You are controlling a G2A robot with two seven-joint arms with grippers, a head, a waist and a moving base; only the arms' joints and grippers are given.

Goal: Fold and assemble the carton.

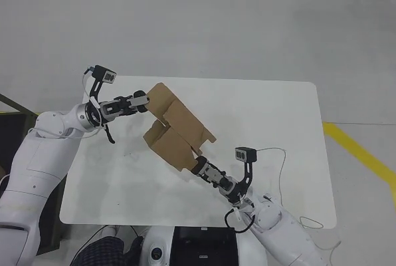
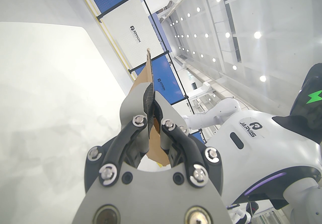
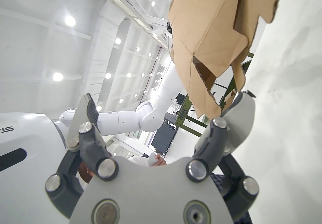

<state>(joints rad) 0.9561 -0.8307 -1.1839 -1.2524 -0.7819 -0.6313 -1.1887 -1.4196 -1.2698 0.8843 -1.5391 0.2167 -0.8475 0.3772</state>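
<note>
**Carton pinched by L pincer, R pincer wide open**

Nearest me is my R pincer, close to the table's near side. It's spread wide and gripping nothing. One finger sits right at the tip of the carton's lowest flap, but I can't tell if it's touching. The other finger is well apart from the cardboard.

Next out is the carton. It's brown cardboard, only part-folded, w/ panels creased at angles and flaps hanging loose. A notched flap sticks out on the side away from my L arm. The carton is over the white table, about mid-depth and toward my L side. Can't tell whether any part rests on the top.

Farther out is my L pincer, clenched on a flap at the carton's far end. In the L wrist view both pads squeeze the cardboard edge-on, and the sheet runs on past the tips.

Beyond the table's far edge is grey floor w/ a yellow stripe off to my R.
</note>
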